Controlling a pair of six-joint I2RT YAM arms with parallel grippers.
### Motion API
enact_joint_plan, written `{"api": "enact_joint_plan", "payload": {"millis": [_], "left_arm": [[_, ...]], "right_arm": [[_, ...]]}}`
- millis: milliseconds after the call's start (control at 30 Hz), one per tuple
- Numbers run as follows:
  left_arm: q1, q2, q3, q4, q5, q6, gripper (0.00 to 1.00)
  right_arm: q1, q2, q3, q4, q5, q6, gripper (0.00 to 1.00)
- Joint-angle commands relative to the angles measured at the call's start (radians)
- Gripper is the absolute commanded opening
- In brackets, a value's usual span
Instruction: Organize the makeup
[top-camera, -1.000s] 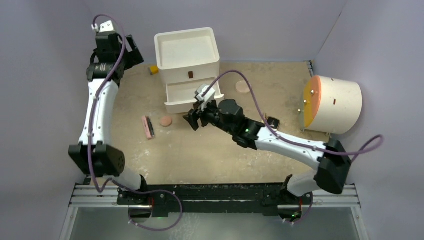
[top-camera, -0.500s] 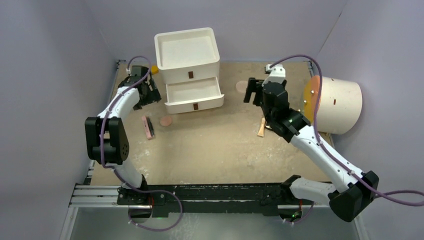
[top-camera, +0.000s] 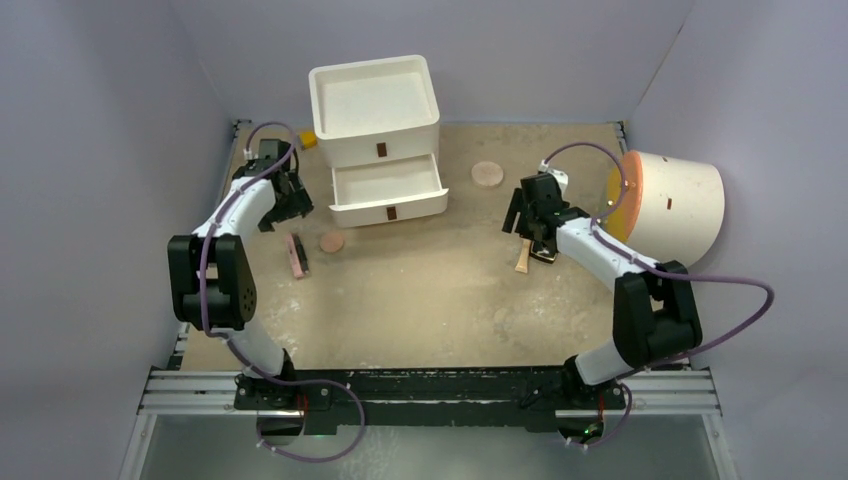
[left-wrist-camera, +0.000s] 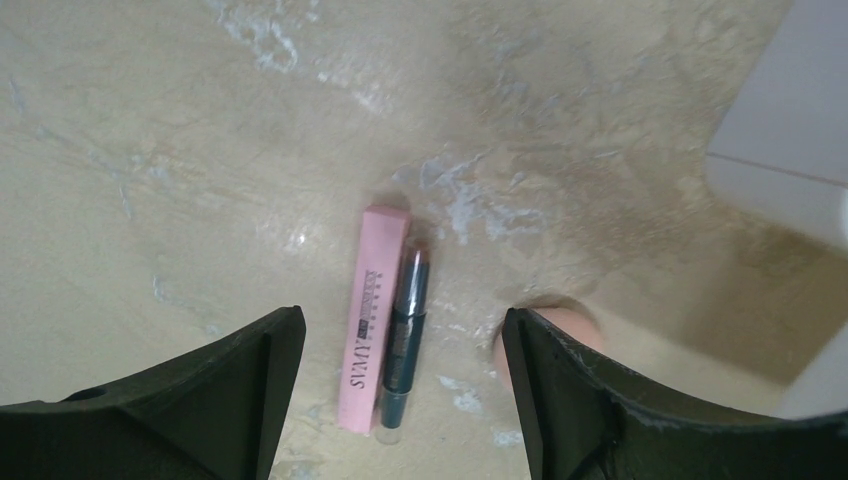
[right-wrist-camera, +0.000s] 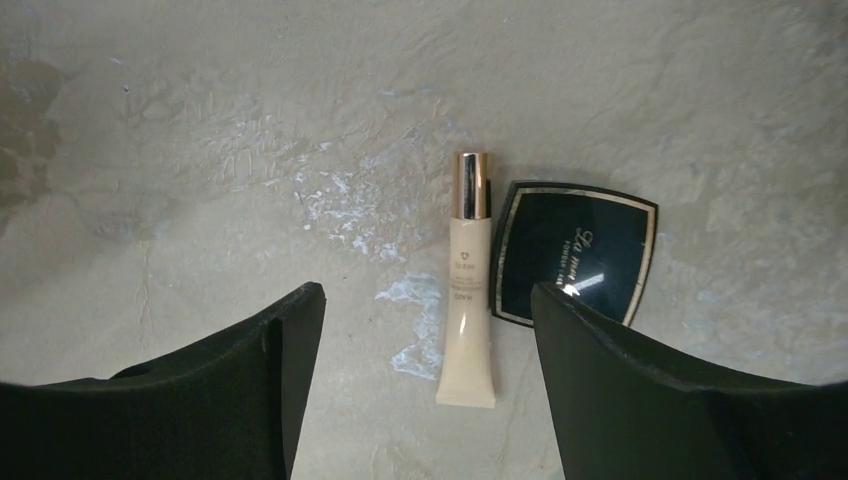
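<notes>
The pink-and-black stick (top-camera: 296, 254) lies left of the drawers, with a peach disc (top-camera: 332, 242) beside it. My left gripper (top-camera: 285, 205) hovers open just behind them; in the left wrist view the stick (left-wrist-camera: 385, 325) lies between my open fingers and the disc (left-wrist-camera: 585, 325) peeks past the right finger. A second peach disc (top-camera: 486, 173) lies at the back. My right gripper (top-camera: 527, 215) is open above the tan tube (top-camera: 522, 258) and the black square compact (top-camera: 546, 250). In the right wrist view the tube (right-wrist-camera: 468, 290) and compact (right-wrist-camera: 575, 255) lie side by side. The white patterned box is out of view.
A white drawer unit (top-camera: 375, 110) stands at the back with its lower drawer (top-camera: 388, 190) pulled open. A small yellow block (top-camera: 308, 140) lies to its left. A big cream cylinder with an orange face (top-camera: 670, 205) lies at the right wall.
My left arm has come down from high at the back left to hover over the stick. My right arm has swung from the drawer front to the right, above the tube and compact.
</notes>
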Motion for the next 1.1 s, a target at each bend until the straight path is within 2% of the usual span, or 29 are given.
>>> {"api": "enact_joint_plan", "payload": {"millis": [0, 267, 633, 833, 867, 967, 1033, 1067], "left_arm": [[0.036, -0.021, -0.062, -0.003, 0.066, 0.026, 0.76], [0.085, -0.003, -0.112, 0.012, 0.155, 0.052, 0.73], [0.136, -0.03, -0.132, -0.001, 0.186, 0.084, 0.68], [0.14, -0.054, -0.156, -0.003, 0.201, 0.08, 0.6], [0.14, -0.061, -0.165, 0.0, 0.2, 0.079, 0.57], [0.142, -0.067, -0.179, 0.001, 0.192, 0.084, 0.42], [0.148, -0.055, -0.187, 0.004, 0.177, 0.09, 0.39], [0.152, -0.049, -0.191, 0.006, 0.172, 0.092, 0.39]], "right_arm": [[-0.006, 0.038, 0.028, 0.071, -0.053, 0.024, 0.76], [-0.016, 0.125, 0.047, 0.084, -0.033, -0.005, 0.68], [-0.021, 0.194, 0.033, 0.133, -0.042, -0.001, 0.6], [-0.021, 0.224, 0.025, 0.138, -0.033, -0.001, 0.58], [-0.021, 0.229, 0.027, 0.137, -0.03, -0.002, 0.56], [-0.021, 0.238, 0.035, 0.136, -0.029, -0.004, 0.52], [-0.021, 0.24, 0.037, 0.133, -0.032, -0.004, 0.46], [-0.021, 0.24, 0.037, 0.133, -0.032, -0.004, 0.4]]}}
